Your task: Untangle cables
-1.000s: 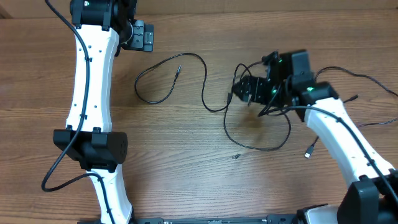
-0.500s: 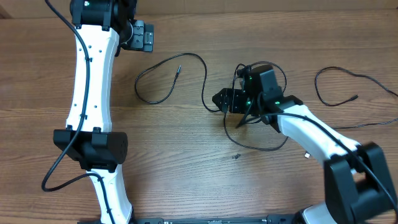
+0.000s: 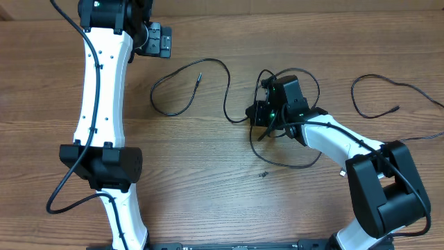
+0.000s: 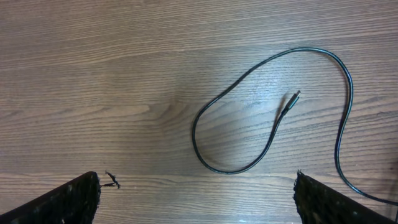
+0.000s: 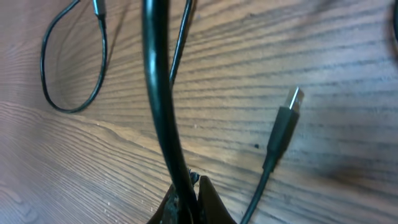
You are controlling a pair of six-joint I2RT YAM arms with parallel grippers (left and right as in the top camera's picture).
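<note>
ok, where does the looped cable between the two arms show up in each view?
Overhead: looped cable centre-left, between the arms.
Left wrist: the loop fills mid-frame.
Right wrist: the loop is top-left, left of the gripped cable.
Shared landmark: its plug tip, on the end that curls back into the loop.

Bright even light, right-wrist foreground blurred

A wooden table (image 3: pixel 201 194) fills every view. Its top is a warm mid-brown, with long grain lines running from side to side and darker streaks and oval figures among them. The light is soft and even, throwing only faint shadows and leaving a pale sheen on the wood in the left wrist view.
</note>
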